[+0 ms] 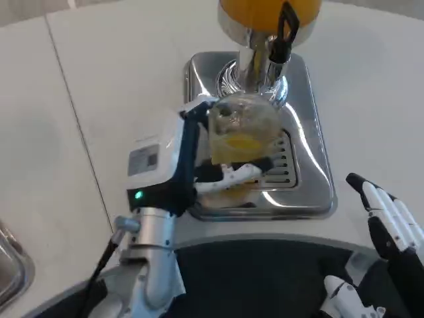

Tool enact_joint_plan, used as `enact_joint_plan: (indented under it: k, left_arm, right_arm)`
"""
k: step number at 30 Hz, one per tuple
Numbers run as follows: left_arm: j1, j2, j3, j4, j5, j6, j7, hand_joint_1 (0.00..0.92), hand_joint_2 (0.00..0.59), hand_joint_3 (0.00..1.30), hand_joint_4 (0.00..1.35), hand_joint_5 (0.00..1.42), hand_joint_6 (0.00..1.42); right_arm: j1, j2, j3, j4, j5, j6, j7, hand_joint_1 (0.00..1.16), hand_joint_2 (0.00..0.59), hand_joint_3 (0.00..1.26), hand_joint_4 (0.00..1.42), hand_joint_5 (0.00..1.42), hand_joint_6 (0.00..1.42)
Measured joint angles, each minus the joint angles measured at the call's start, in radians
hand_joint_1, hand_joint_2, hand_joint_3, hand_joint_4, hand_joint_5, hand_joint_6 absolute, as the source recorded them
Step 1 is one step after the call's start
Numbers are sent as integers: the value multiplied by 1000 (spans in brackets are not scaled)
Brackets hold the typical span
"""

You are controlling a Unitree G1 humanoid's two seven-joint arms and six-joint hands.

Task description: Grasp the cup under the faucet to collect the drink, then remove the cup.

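I see my left hand (199, 159) wrapped around the cup (242, 136), its fingers (232, 177) curled across the front of the clear wall and its white back turned toward the left of the drip tray (305, 172). The cup is held above the drip tray, directly under the faucet (255, 63), upright as far as I can tell. It is transparent, and I can make out a small amount of yellow-orange drink (240, 142) low inside it. The faucet comes down from the orange tank (268, 13) above the tray, and a black lever (288, 30) hangs beside it on the right. The tray itself is shiny metal with a slotted grate (281, 165) that shows just to the right of the cup.

My left forearm (149, 252) rises from below the tray's near left corner, with a green light (138, 195) glowing on the wrist.

My right hand (391, 228) sits well apart from the tray, below and to the right of its near right corner, over the table (99, 99). It holds nothing, and its fingers lie stretched out and slightly apart, tips pointing toward the tray.
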Motion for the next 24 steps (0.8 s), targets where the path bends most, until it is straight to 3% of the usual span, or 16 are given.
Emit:
enact_joint_plan:
  k: [10,16,24]
  left_arm:
    - [45,88,25,-62,-1,-25,-4,679,0,1164,1277,1424,1424]
    - [97,149,85,-132,-24,-50,-54,678,0,1163,1281,1424,1424]
    - [202,197,148,-248,-56,-77,-136,670,0,1154,1293,1424,1424]
  right_arm:
    - [-1,-15,12,0,2,1,6,211,482,0,0,2,114]
    - [-5,-28,20,0,3,1,6,213,482,0,0,2,114]
    - [-50,-33,29,2,-1,17,19,215,482,2,0,0,108]
